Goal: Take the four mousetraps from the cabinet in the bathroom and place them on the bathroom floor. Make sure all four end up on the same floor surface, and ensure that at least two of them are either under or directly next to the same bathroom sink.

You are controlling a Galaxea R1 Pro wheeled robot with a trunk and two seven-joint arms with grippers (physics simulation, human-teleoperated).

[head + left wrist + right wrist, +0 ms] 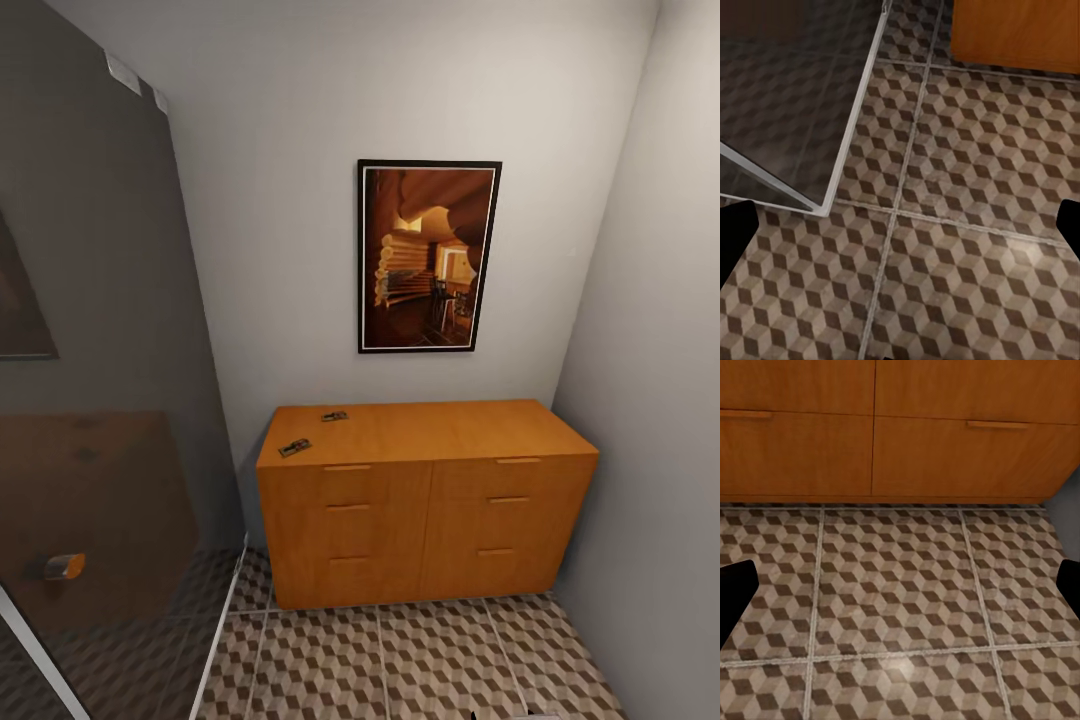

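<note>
Room: narrow bathroom corner with pale grey walls; the head view looks down on a low cabinet set against the back wall.
Mousetraps: two small flat tan boards with dark wire parts lie on the cabinet top, one (334,416) near the back-left corner, the other (294,448) at the front-left edge; they lie apart, neither one touching the other.
Cabinet: low wide orange-brown wooden cabinet (430,500) with a flat top, drawer fronts shut, slim bar handles.
Floor: square tiles with a brown, beige and white cube pattern (400,660) and pale grout lines, running up to the cabinet's foot.
Left gripper: (900,225) dark fingertips (736,232) show at either side of the left wrist view, spread wide over bare tile, nothing between them.
Right gripper: (900,589) fingertips (735,592) likewise parted wide, empty, aimed at tile just before the cabinet's lower drawers.
Shower: dark glass enclosure (90,400) with a pale frame, left of the cabinet.
Wall: black-framed picture (428,256) of a warm brown interior hangs above the cabinet.
</note>
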